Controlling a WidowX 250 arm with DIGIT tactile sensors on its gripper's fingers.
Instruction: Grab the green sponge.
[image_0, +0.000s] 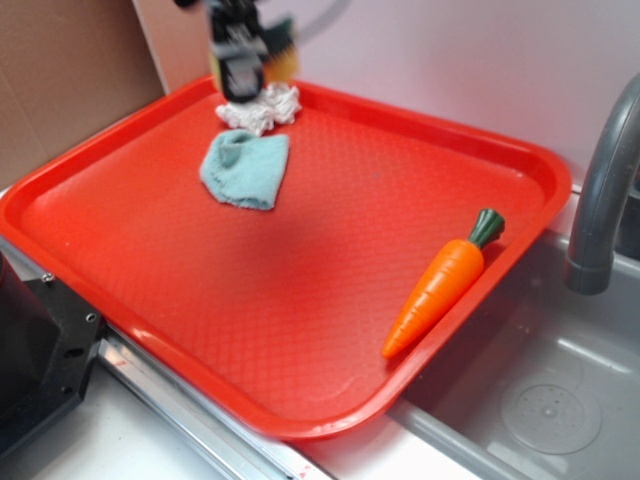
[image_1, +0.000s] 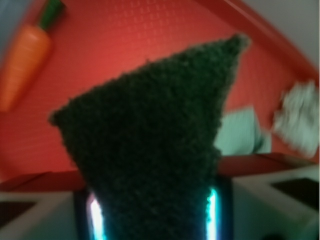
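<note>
The red tray (image_0: 330, 300) is taking up most of the exterior view, lying flat with its right edge sitting over a grey sink (image_0: 560, 400), where a grey faucet (image_0: 600, 200) is rising at the far right. On the tray's right side a toy carrot (image_0: 440, 285) is lying on its side, its green top pointing toward the back corner and its tip toward the front edge. Toward the back left a pale teal cloth (image_0: 245, 168) is lying crumpled, and just behind it, touching or nearly touching, a whitish rag (image_0: 262, 108) is bunching up. The gripper (image_0: 245, 55) is hanging blurred above the rag at the tray's back rim, well apart from the carrot. It is clamping the green sponge (image_1: 150, 150): in the wrist view the dark green scouring face is filling the middle of the frame, pinched between the fingers at the bottom, lifted clear of the tray surface. In the exterior view a bit of yellow-orange foam is showing beside the gripper
</note>
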